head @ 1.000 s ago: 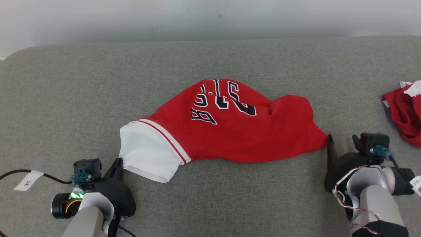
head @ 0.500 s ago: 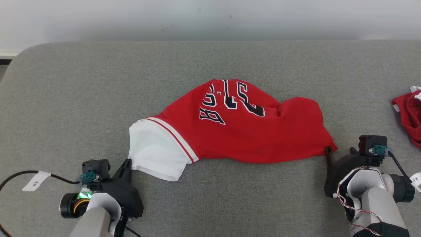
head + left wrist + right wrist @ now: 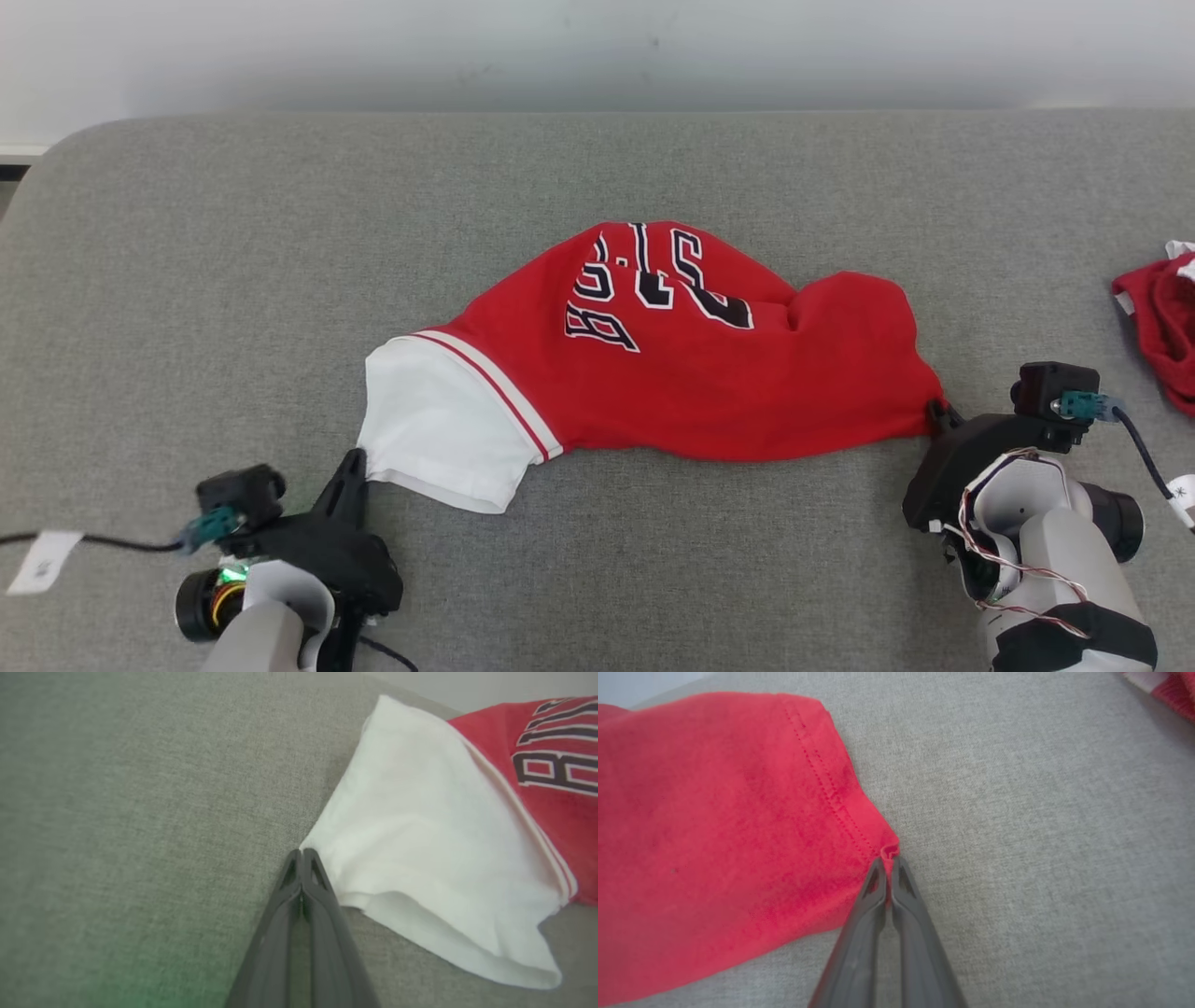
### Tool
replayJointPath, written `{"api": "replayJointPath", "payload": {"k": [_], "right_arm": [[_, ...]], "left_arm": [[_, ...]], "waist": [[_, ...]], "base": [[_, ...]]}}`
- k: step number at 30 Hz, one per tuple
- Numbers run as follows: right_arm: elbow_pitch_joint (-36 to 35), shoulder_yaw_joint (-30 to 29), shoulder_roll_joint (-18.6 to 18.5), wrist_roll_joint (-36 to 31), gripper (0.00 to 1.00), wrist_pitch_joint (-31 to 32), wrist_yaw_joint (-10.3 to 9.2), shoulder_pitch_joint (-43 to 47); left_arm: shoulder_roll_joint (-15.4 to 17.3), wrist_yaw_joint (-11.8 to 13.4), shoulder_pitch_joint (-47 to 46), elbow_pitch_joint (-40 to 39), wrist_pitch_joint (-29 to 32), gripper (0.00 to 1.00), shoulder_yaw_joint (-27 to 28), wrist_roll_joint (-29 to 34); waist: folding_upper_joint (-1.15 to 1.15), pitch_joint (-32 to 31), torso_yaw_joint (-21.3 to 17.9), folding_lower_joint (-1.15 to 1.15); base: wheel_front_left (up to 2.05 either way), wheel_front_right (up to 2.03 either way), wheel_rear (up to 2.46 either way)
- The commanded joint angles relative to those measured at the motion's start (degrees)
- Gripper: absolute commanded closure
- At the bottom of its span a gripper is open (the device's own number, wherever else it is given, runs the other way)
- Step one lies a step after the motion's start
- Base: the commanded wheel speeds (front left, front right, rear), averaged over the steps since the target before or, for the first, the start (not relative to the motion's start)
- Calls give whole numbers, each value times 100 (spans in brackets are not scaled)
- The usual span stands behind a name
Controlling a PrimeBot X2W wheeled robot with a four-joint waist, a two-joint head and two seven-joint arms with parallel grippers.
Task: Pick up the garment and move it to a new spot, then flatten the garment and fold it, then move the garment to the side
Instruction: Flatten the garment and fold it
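Head view: the red jersey point(image 3: 691, 373) is lying humped in the middle of the grey cushion point(image 3: 233, 233), lettering up, with its white panel point(image 3: 439, 439) pointing toward the robot's left. The left gripper point(image 3: 354, 459) is sitting at the white corner and the right gripper point(image 3: 934, 409) at the red hem corner. A second red garment point(image 3: 1158, 327) is lying well apart at the right edge.

Left wrist view: the fingers are pressing fully together, tips at the white corner, and the cloth is drawing to a point there. I'm reading that as a pinch, but a thin one.

Right wrist view: the fingers are clamping shut on a small pucker at the end of the stitched hem point(image 3: 829, 791). The bite is looking shallow here too.

My read: you're holding both ends, so the lift-and-move is coming up. Be raising both arms together and level, holding the span just taut. Yanking outward is risking a slip from either pinch. Be clearing the cushion fully before translating, and be steering away from the other garment.
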Motion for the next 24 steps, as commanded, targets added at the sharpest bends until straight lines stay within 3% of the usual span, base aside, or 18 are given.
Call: {"api": "replayJointPath", "payload": {"k": [1, 7, 12, 15, 19, 24], "right_arm": [[11, 67, 23, 203, 100, -36, -6, -20], [-320, 226, 18, 1205, 100, 44, -3, -519], [-310, 598, 17, 2076, 100, 561, -3, -1513], [-204, 886, 15, 2223, 100, 855, -2, -2596], [-21, 929, 14, 2408, 100, 827, -2, -3398], [676, 326, 9, 2435, 100, 215, -1, -4622]], "left_arm": [[-25, -55, 236, -17, -72, 100, 181, -324], [-36, -300, -270, -849, -562, 100, 779, -1140], [203, -452, -1196, -1472, -160, 100, 953, -1484], [653, -402, -2296, -1907, 253, 100, 720, -1138], [765, -352, -3116, -2094, 432, 100, 590, -946], [951, -330, -4419, -2175, 60, 100, 402, -519]], "waist": [[0, -46, -33, 0], [0, -20, -161, 0], [0, 315, -377, 0], [0, 840, -560, 0], [0, 1176, -677, 0], [0, 1546, -862, 0]], "base": [[0, 0, 0], [0, 0, 0], [0, 0, 0], [0, 0, 0], [0, 0, 0], [0, 0, 0]]}}
